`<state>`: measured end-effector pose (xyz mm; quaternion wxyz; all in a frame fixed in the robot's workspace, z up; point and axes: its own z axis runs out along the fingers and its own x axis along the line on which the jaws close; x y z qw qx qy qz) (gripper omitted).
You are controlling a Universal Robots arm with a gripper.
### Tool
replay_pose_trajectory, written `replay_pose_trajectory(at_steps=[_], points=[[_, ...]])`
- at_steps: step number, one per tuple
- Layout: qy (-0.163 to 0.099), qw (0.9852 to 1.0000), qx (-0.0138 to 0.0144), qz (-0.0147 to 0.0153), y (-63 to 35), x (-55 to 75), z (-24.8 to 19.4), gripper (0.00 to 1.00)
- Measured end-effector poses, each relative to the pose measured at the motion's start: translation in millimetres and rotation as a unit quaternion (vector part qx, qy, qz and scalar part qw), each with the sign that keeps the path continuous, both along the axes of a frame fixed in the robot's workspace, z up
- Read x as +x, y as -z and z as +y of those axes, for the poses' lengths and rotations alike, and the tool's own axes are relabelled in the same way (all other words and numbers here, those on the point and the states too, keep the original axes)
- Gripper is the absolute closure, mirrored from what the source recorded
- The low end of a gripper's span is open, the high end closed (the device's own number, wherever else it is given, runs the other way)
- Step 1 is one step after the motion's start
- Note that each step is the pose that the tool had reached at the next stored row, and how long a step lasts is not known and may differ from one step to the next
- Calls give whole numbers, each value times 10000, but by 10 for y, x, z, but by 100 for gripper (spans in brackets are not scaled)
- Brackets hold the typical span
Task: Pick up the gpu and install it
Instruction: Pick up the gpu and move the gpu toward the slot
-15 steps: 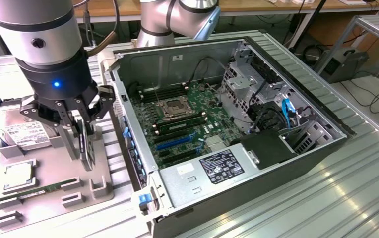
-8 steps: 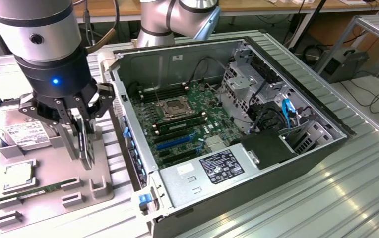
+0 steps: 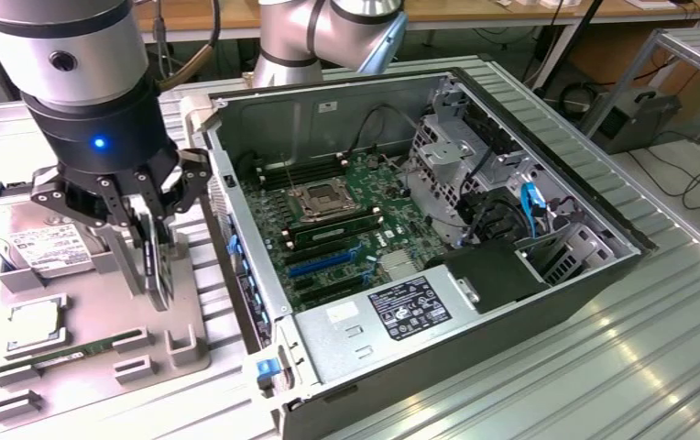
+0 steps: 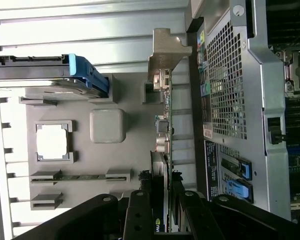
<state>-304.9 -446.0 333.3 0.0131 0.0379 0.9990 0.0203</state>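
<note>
Clearly the gpu (image 3: 155,270) is held in the air above the grey holder tray (image 3: 191,321), just beside the open computer case (image 3: 363,110). The gripper (image 3: 151,236) pinches it from both sides. Tray and case rest on a ribbed metal table (image 3: 595,367), with desks behind. The card is thin and dark. The wrist view adds its silver end bracket (image 4: 165,50) and green board edge.

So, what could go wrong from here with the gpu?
The gpu hangs above the tray, with the pincer at its top; it might tilt in the grip. The case wall is right beside it, so its bracket could catch on that.
</note>
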Motion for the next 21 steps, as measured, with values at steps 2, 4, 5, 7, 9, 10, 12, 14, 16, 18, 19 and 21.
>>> replay_pose_trajectory(at_steps=[2, 4, 5, 7, 9, 10, 12, 14, 16, 18, 19, 21], points=[[0, 10000, -1, 1, -15, 0, 0, 74], [0, 10000, -1, 0, -31, 0, 0, 74], [0, 10000, -1, 0, -39, 0, 0, 74], [0, 10000, 0, 0, -52, 0, 0, 74], [0, 10000, -1, 0, -65, 0, 0, 74], [0, 10000, -1, 0, -70, 0, 0, 74], [0, 10000, -1, 0, -82, 0, 0, 74], [0, 10000, 0, 0, -93, 0, 0, 74], [0, 10000, -1, 0, -106, 0, 0, 74], [0, 10000, -1, 0, -118, 0, 0, 74], [0, 10000, -1, 0, -125, 0, 0, 74], [0, 10000, -1, 0, -138, 0, 0, 74]])
